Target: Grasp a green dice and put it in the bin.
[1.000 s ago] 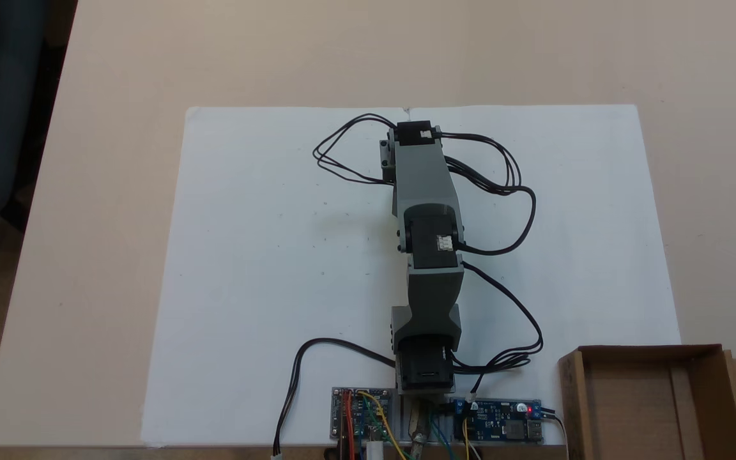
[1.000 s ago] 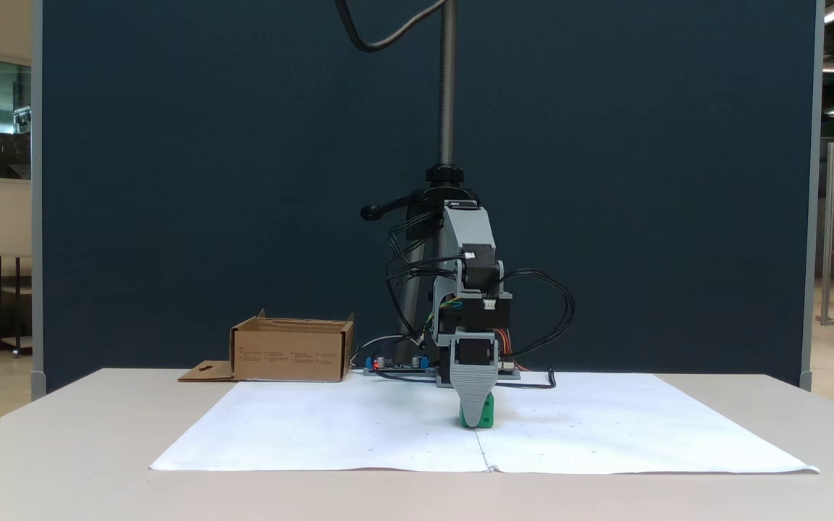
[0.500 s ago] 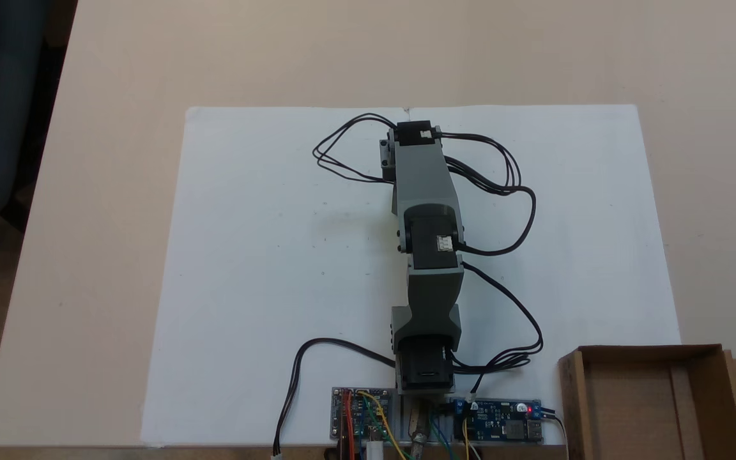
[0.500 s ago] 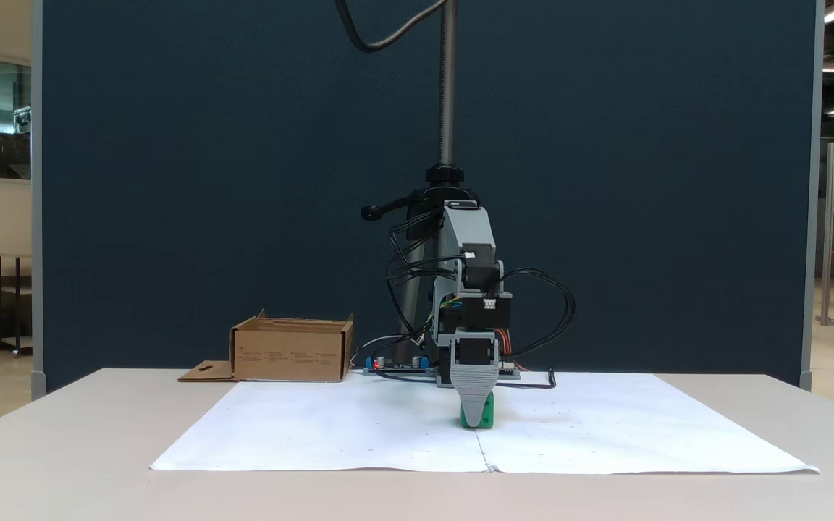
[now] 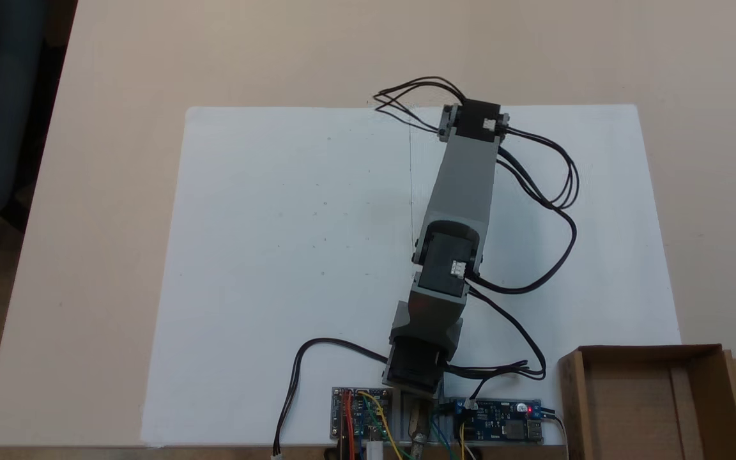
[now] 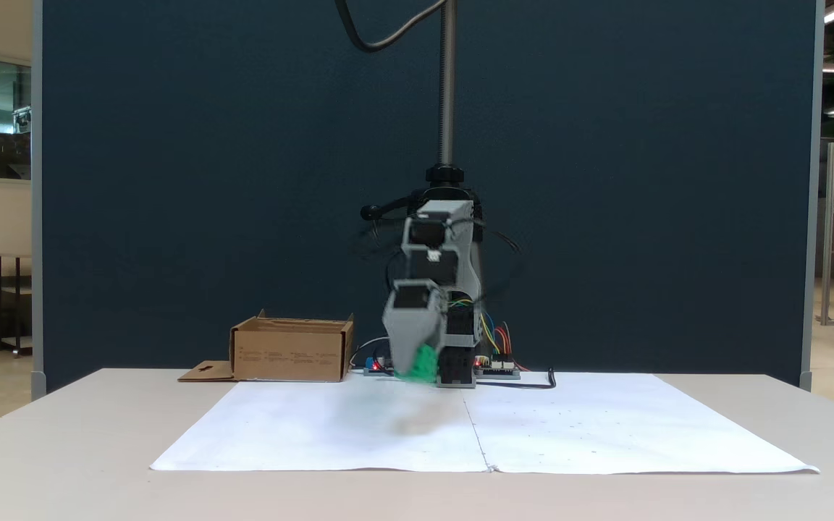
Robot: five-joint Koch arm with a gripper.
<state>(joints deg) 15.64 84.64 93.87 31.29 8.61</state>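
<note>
Pinching green dice (image 6: 423, 362), jaws raised over white paper (image 5: 266, 255) on beige table (image 5: 278, 51).

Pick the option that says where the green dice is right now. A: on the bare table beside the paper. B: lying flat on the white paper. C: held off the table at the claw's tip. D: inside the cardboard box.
C: in a fixed view the green dice sits blurred at the tip of the claw, clear of the white paper and short of the cardboard box.
</note>
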